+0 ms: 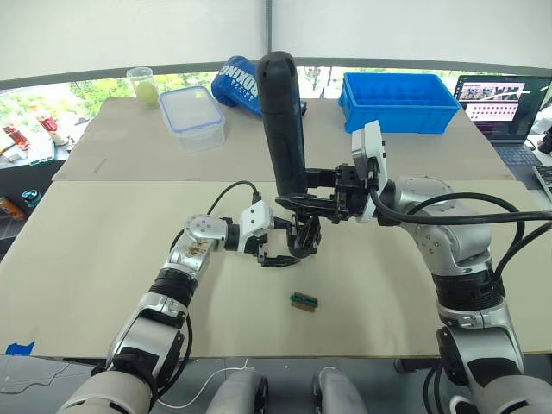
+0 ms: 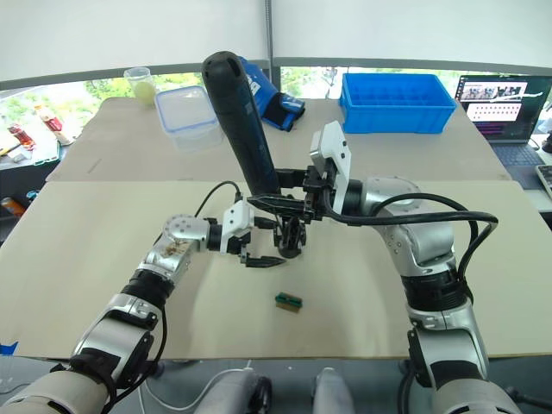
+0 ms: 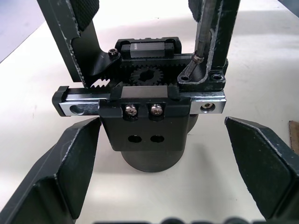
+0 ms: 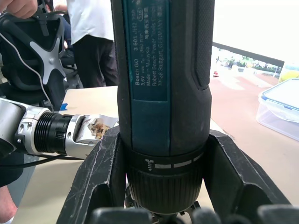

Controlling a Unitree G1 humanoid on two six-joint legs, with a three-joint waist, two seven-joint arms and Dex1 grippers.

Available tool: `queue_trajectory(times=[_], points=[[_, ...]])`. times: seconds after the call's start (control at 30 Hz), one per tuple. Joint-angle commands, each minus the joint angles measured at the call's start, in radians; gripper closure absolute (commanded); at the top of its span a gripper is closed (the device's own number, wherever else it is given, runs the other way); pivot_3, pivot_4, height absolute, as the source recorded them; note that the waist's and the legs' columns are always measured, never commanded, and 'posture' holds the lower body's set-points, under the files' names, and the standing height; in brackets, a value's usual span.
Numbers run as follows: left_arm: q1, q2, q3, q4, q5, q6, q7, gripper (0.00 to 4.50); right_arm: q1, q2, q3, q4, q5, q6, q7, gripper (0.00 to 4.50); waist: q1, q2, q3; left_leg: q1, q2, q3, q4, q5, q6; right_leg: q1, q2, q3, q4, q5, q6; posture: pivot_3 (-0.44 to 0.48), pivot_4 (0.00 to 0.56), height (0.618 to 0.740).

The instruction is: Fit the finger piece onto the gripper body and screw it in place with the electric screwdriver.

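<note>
The gripper body [image 3: 149, 116] stands upright on the beige table, a black finger bolted on each side of its geared rail. My left gripper [image 1: 287, 247] is open around its round base, fingers [image 3: 60, 172] clear of both sides. My right gripper [image 4: 163, 186] is shut on the electric screwdriver [image 1: 283, 121], a thick dark cylinder held nearly upright above the body. Its silver bit [image 3: 202, 32] comes down onto a screw at the foot of the finger piece [image 3: 222, 46], which sits on one end of the rail.
A small green-and-black block [image 1: 303, 300] lies on the table just in front of the work. At the back stand a clear lidded box [image 1: 191, 112], a blue crate [image 1: 401, 99], a blue bag [image 1: 237, 82] and a laptop [image 1: 504, 103]. A person [image 4: 93, 42] stands beyond the table.
</note>
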Motion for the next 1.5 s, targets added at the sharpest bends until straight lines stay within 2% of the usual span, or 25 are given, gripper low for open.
queue_trajectory(times=[0.03, 1.03, 1.5], points=[[-0.020, 0.001, 0.015, -0.016, -0.006, -0.016, -0.003, 0.00, -0.032, 0.008, -0.018, -0.015, 0.004, -0.031, 0.003, 2.58, 0.000, 0.000, 0.000, 0.000, 0.000, 0.000, 0.000, 0.000, 0.000, 0.000, 0.000, 0.000, 0.000, 0.000, 0.000, 0.000, 0.150, 0.740], [-0.014, 0.003, 0.015, -0.020, -0.003, -0.018, -0.007, 0.00, -0.058, 0.032, -0.024, -0.039, 0.020, -0.002, -0.018, 2.58, -0.001, 0.000, 0.000, 0.000, 0.000, 0.000, 0.000, 0.000, 0.000, 0.000, 0.000, 0.000, 0.000, 0.000, 0.000, 0.000, 0.150, 0.740], [-0.009, 0.003, 0.014, -0.021, -0.002, -0.022, -0.008, 0.00, -0.050, 0.003, -0.033, -0.051, 0.029, 0.002, -0.013, 2.58, -0.001, 0.000, 0.000, 0.000, 0.000, 0.000, 0.000, 0.000, 0.000, 0.000, 0.000, 0.000, 0.000, 0.000, 0.000, 0.000, 0.150, 0.740]])
